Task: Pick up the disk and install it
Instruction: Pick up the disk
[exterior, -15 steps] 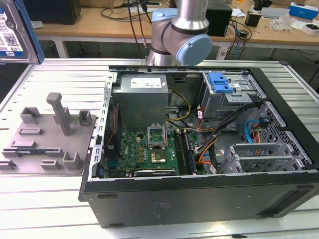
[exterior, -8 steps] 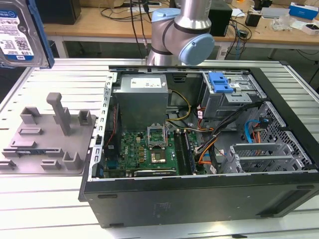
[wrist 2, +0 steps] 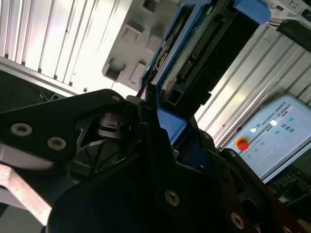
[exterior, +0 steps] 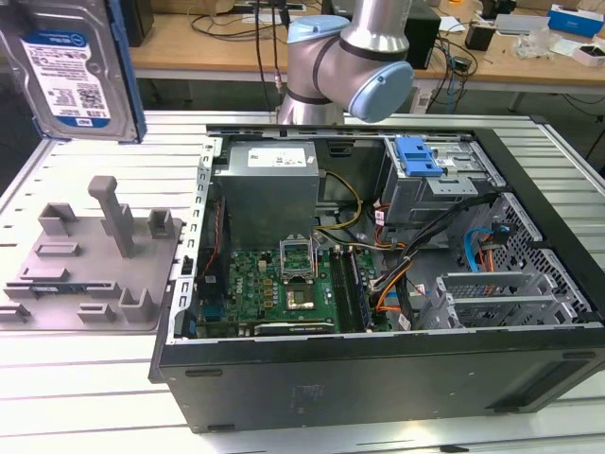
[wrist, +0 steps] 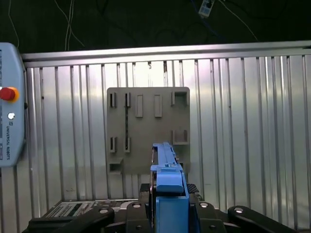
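I have the disk (exterior: 71, 66) clamped in the pincer (wrist: 168, 193), which is closed tight on the disk's blue-framed edge. The disk hangs on edge, high above the desk (exterior: 95, 397). In the second wrist view its connector side points away from the pincer.

Straight below the pincer lies the grey fixture plate (wrist: 146, 126), with posts and slots standing up from it and bare slatted desk on three sides. The teach pendant (wrist: 7, 121) rests on the desk off to one side of the plate, apart from it.

Toward the exterior view's right of the pincer, the open computer case (exterior: 378, 378) sits just beside the plate. Inside it are the power supply (exterior: 269, 189), a blue latch (exterior: 416, 156) on its grey cage, and loose cables (exterior: 425, 255) crossing the middle. The arm (exterior: 350, 57) rises behind the case.
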